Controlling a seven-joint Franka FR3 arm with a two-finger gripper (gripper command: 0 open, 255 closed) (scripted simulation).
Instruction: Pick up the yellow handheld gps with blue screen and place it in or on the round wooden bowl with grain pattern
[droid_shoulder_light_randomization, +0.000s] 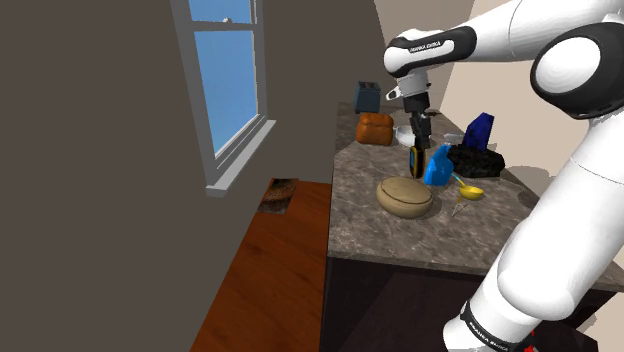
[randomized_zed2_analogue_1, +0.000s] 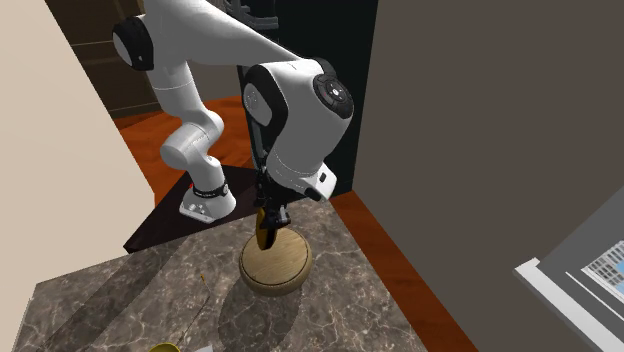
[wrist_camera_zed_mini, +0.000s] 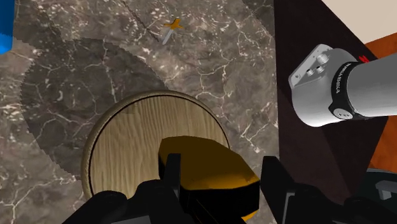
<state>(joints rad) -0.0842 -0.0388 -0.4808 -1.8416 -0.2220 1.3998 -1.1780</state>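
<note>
Hanging over rim of wooden bowl (wrist_camera_zed_mini: 130, 137), gripper (wrist_camera_zed_mini: 221, 167) clamped on yellow GPS (wrist_camera_zed_mini: 197, 151); released here, it could glance off onto counter (wrist_camera_zed_mini: 210, 70).

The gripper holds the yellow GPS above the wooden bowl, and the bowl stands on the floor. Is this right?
Not quite. The bowl stands on the marbled counter, not the floor, as the shoulder view shows. The gripper does hold the yellow GPS above it.
</note>
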